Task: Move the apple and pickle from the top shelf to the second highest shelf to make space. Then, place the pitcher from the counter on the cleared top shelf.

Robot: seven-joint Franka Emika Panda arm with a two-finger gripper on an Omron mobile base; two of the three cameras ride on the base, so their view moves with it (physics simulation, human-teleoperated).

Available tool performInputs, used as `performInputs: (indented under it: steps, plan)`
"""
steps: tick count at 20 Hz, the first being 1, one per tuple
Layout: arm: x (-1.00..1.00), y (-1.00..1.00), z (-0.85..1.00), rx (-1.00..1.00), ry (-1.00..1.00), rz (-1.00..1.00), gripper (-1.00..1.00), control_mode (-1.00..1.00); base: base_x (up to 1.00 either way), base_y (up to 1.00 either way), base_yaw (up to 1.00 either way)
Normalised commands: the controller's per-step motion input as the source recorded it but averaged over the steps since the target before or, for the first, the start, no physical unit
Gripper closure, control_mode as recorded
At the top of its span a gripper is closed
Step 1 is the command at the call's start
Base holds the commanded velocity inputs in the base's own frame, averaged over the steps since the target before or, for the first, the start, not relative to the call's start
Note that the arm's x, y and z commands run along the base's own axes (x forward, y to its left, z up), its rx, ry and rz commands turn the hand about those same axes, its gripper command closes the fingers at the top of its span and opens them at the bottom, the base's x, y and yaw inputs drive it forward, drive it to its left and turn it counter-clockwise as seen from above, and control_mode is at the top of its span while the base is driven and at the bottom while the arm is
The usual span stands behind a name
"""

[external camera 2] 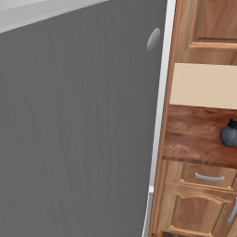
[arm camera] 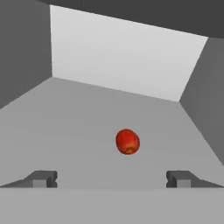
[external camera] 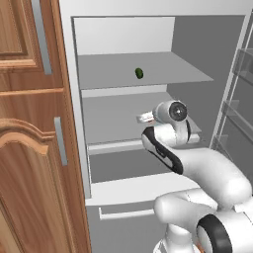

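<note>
One item looks moved: the apple point(arm camera: 127, 141) seemingly lies on the second highest shelf point(external camera: 116, 116) before the empty, wide-open gripper point(arm camera: 112, 178); pickle point(external camera: 139, 73) and pitcher point(external camera 2: 229, 133) remain.

Left base view: the arm point(external camera: 170, 129) hides the apple and part of the second shelf point(external camera: 118, 118). Right base view: the pitcher point(external camera 2: 230, 133) is cut by the right edge; the fridge door point(external camera 2: 78, 125) blocks the interior.
</note>
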Motion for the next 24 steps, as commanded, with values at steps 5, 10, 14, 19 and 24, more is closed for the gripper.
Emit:
performInputs:
  steps: [5,10,14,19,24]
  plan:
    - [-0.74,0.23,0.83,0.01,0.0,0.1,-1.0,-1.0,0.0,0.0,0.0]
    - [-0.56,0.3,0.75,0.03,0.0,0.09,-1.0,-1.0,0.0,0.0,0.0]
    - [-0.46,0.23,0.76,0.0,0.0,0.0,-1.0,-1.0,0.0,0.0,0.0]
    - [-0.24,0.02,0.79,0.0,0.0,-0.02,-1.0,-1.0,0.0,0.0,0.0]
    - [-0.07,0.0,0.76,0.0,0.0,-0.07,-1.0,-1.0,0.0,0.0,0.0]
